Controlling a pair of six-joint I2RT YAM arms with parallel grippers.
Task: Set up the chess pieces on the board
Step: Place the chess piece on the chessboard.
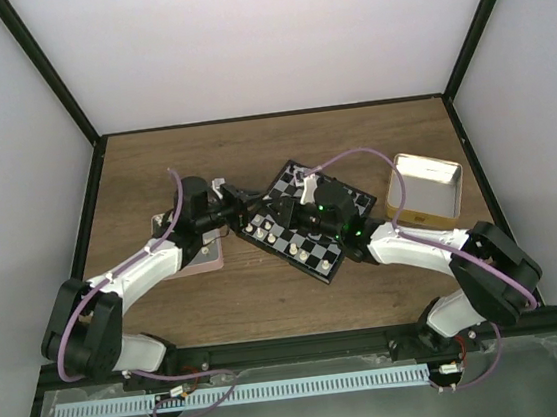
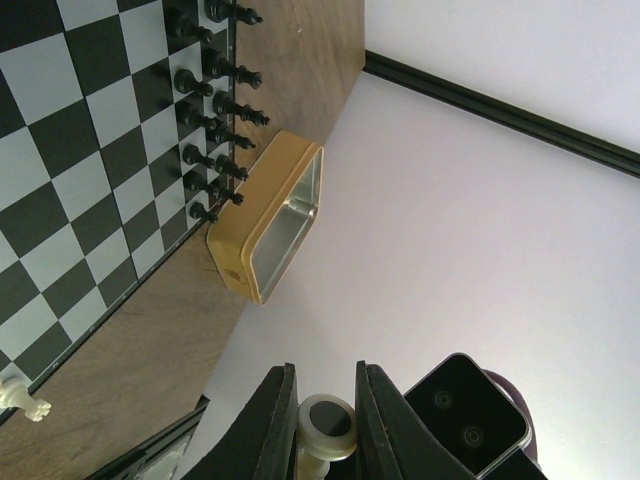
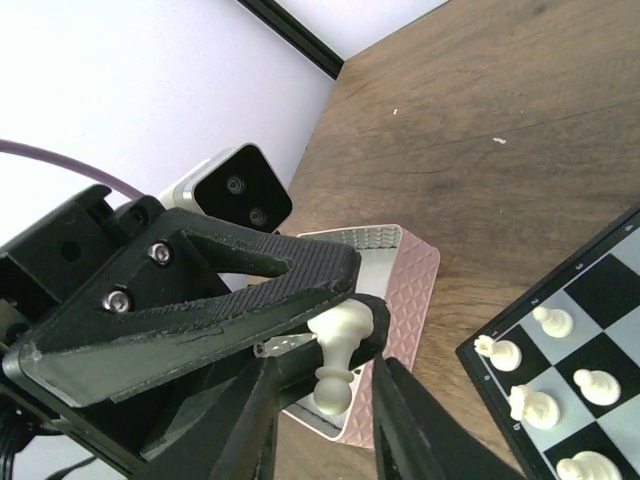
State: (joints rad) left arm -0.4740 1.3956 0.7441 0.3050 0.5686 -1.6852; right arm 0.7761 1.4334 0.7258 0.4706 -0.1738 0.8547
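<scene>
My left gripper (image 2: 325,400) is shut on the round base of a cream-white chess piece (image 2: 330,425), a pawn. In the right wrist view that pawn (image 3: 340,340) hangs head down from the left gripper (image 3: 350,300). My right gripper (image 3: 325,375) is open around the pawn's head, with a gap on each side. Both grippers meet just left of the board (image 1: 309,255), the left gripper (image 1: 237,201) facing the right gripper (image 1: 258,209). White pieces (image 3: 545,320) stand along the board's near-left edge, and black pieces (image 2: 215,110) line its far edge.
A pink tray (image 3: 400,290) lies on the wooden table under my left arm, left of the board. The tan box (image 1: 425,190) with a silvery inside sits to the right of the board. White walls with black frame edges close in the table.
</scene>
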